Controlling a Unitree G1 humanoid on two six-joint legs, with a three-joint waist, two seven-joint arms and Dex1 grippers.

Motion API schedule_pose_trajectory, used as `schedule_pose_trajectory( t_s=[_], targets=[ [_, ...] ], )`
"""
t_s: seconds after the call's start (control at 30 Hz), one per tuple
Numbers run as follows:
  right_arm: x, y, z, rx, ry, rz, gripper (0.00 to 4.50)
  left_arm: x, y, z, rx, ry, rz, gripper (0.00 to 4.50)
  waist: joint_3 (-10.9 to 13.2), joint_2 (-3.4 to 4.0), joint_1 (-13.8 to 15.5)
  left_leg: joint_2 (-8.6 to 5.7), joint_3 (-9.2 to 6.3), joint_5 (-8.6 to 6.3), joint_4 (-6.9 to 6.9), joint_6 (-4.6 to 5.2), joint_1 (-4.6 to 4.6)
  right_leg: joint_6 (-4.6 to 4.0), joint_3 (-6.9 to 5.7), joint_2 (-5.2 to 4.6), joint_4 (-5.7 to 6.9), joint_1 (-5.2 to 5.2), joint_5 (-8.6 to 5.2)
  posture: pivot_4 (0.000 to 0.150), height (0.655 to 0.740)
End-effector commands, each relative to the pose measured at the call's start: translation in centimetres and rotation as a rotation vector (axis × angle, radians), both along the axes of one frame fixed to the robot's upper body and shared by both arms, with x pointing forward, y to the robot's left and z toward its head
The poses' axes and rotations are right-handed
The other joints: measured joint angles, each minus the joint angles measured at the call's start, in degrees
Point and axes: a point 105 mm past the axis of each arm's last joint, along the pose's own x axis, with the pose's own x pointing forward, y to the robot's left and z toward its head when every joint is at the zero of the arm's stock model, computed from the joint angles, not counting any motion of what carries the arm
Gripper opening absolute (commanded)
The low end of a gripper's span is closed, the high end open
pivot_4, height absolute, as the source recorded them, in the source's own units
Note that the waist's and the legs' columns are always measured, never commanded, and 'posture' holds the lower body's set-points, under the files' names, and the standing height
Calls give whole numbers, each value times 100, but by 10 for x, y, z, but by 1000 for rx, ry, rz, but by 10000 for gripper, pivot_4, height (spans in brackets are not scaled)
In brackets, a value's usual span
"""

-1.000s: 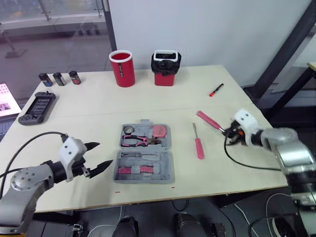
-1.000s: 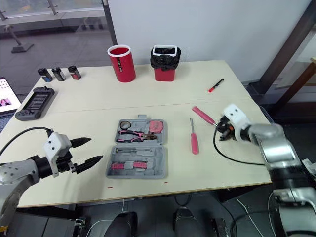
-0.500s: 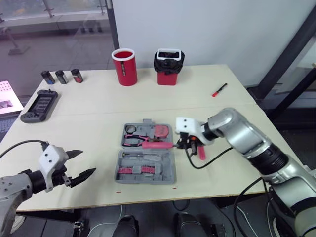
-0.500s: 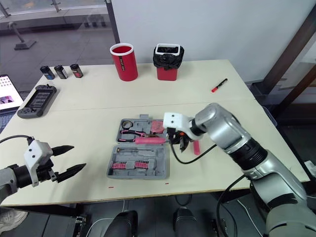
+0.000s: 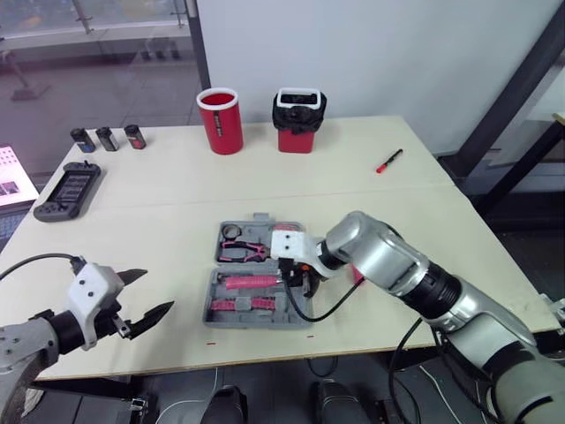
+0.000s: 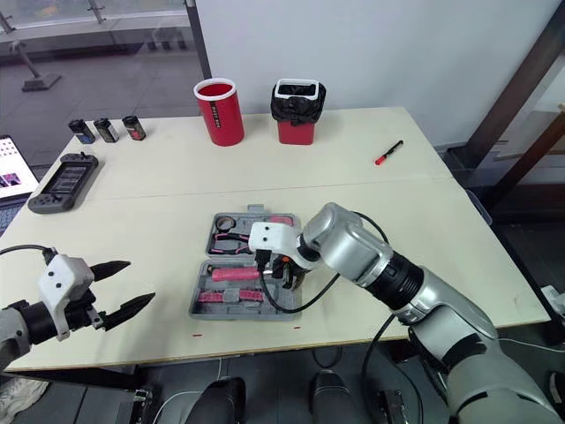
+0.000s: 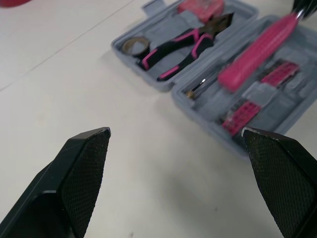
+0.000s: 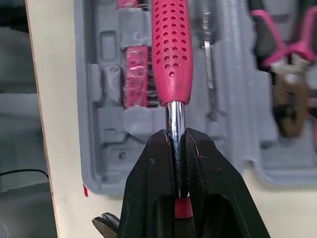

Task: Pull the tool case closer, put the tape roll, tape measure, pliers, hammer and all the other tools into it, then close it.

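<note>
Your right end effector (image 8: pixel 176 136) pinches the pink-handled tool (image 8: pixel 171 49) by its shaft over the open tool case's (image 5: pixel 256 318) near half. Pliers (image 7: pixel 185 44) and tape roll (image 7: pixel 134 44) lie in the far half. Your left end effector (image 5: pixel 159 291) is spread.

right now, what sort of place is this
Probably a robotics lab or test room: a pale worktable with an open grey tool case, a red cup, and glass wall panels behind.
</note>
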Motion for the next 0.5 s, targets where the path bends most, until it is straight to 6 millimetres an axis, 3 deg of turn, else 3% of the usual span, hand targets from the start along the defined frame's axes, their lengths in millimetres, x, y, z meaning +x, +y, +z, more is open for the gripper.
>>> schedule_pose_trajectory(
  t_s=[0.03,0.23,0.5],
  targets=[
    [6,10,1,-5,-59,18,382,-4,1,2,39,2,-9,45000,0,0,-9,0,1,0,-1,0,0,0,0,0,0,-2,0,1500,7400],
    [8,16,-15,-12,-62,12,382,-8,3,-2,52,30,-1,45000,0,-1,2,0,0,0,-1,0,0,0,0,1,1,-2,0,1500,7400],
    [11,32,-15,22,-62,29,382,-13,6,-4,30,38,26,45000,-1,-1,-1,0,-1,0,0,0,1,-1,0,1,3,-1,1,1500,7400]
  ],
)
